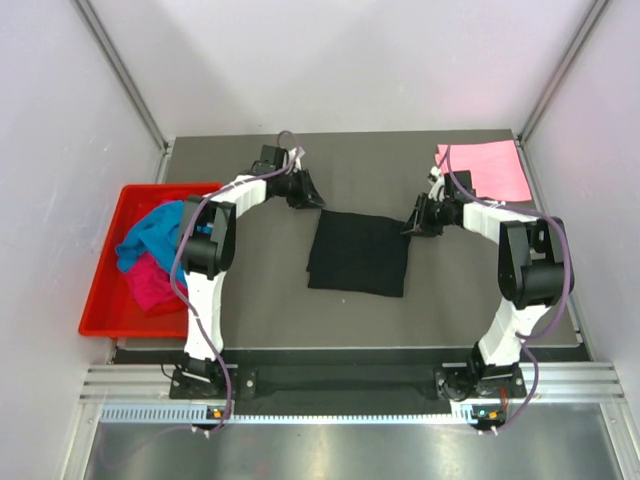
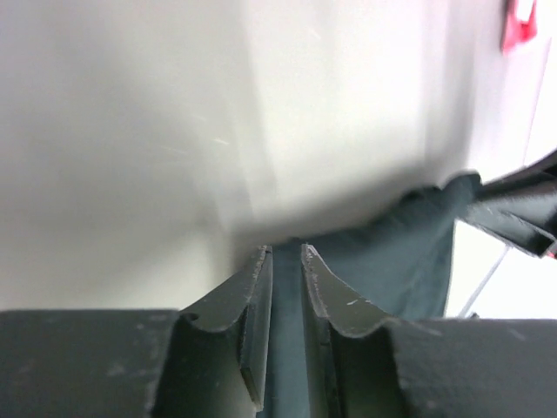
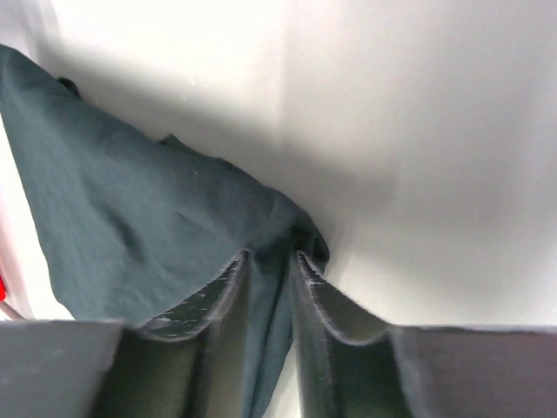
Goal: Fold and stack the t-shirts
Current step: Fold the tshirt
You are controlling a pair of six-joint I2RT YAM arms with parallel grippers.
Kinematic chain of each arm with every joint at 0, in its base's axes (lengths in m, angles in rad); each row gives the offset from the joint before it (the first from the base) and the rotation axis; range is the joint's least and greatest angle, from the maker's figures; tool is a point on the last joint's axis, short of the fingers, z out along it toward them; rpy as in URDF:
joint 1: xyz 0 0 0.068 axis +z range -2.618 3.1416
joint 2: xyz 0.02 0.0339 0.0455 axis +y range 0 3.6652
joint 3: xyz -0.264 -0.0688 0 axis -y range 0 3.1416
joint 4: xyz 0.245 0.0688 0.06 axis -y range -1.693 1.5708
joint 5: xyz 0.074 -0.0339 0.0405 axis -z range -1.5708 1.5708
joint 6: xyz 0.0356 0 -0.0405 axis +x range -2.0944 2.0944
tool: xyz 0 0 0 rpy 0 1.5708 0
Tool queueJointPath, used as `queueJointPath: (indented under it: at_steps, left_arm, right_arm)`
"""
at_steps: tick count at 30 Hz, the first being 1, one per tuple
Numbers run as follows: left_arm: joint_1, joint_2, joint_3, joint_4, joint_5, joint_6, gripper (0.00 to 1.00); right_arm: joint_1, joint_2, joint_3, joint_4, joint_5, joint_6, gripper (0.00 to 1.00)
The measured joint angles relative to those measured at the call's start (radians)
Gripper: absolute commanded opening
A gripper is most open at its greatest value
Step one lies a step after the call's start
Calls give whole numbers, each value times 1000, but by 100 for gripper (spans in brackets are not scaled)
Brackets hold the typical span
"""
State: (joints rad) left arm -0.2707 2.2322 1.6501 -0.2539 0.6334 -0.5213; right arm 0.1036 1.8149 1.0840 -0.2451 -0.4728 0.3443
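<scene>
Black t-shirt [image 1: 358,253] centre, pink [image 1: 482,168] folded far right, turquoise [image 1: 155,232] and magenta [image 1: 152,282] crumpled left.

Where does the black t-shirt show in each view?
Top external: black t-shirt at picture centre.
Left wrist: lower right, running into the left gripper.
Right wrist: left and centre, at the right gripper.
Shared landmark: the right gripper at the shirt's corner.

Bare table [image 1: 250,290] lies open on the near side of the black shirt [image 1: 358,252] and along the far edge behind it, while the red tray [image 1: 100,300] blocks the left, the pink shirt [image 1: 483,168] covers the far right corner, and side walls [image 1: 60,120] close both flanks.
</scene>
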Motion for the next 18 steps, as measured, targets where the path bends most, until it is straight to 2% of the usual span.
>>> queueJointPath:
  at_steps: [3, 9, 18]
  left_arm:
    - [23, 0, 2, 7, -25, 13, 28]
    - [27, 6, 63, -25, 40, 126, 31]
    - [19, 90, 135, -76, 122, 286, 32]
  right_arm:
    - [0, 0, 0, 23, -4, -10, 41]
    - [-3, -7, 0, 31, -8, -69, 48]
    - [-39, 25, 27, 39, -70, -145, 50]
